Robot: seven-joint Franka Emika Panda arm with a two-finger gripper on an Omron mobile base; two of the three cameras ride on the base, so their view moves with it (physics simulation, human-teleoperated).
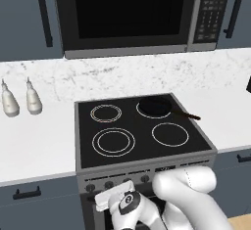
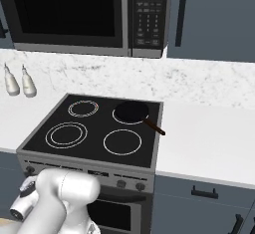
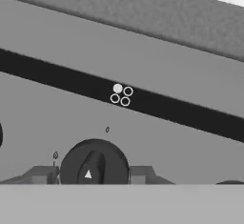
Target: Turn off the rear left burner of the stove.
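The stove (image 1: 142,161) has a black glass top, and its rear left burner (image 1: 106,113) (image 2: 83,108) shows thin pale rings with a faint red tint. In the hand view a dark round knob (image 3: 94,163) with a white triangle mark sits on the grey front panel. My gripper (image 3: 93,175) has one finger on each side of the knob, and the fingertips (image 3: 44,174) meet its rim with no gap. Above the knob, a four-circle sign (image 3: 120,95) has its upper left dot filled. My white hand (image 1: 115,197) is pressed close to the panel's knob row.
A dark pan (image 1: 156,106) with a long handle rests on the rear right burner. Two pale bottles (image 1: 20,99) stand on the left counter. A black microwave (image 1: 127,13) hangs above. More knobs (image 2: 140,186) line the panel, and the oven door lies below my arm.
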